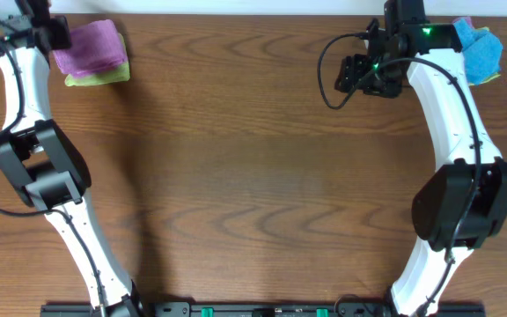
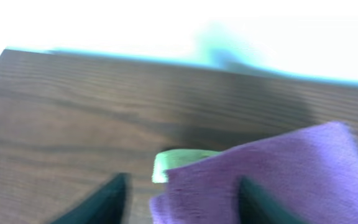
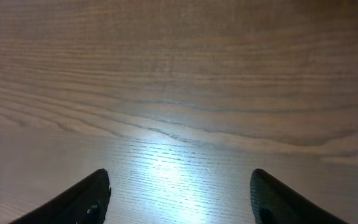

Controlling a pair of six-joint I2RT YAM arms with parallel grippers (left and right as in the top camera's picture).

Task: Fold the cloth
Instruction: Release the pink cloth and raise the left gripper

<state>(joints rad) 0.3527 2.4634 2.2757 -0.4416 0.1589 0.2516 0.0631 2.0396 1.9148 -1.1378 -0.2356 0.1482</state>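
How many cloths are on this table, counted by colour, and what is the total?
Soft mauve microfibre cloth: 2
Lime-green cloth, one at the bottom of each pile: 2
Bright blue cloth, at the far right edge: 1
Total: 5

lime cloth mostly hidden under mauve cloth, blue cloth partly behind right arm

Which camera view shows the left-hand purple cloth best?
The overhead view: the purple cloth lies folded and sharp on the green cloth. The left wrist view shows it near but blurred and cut off. The right wrist view shows none of it.
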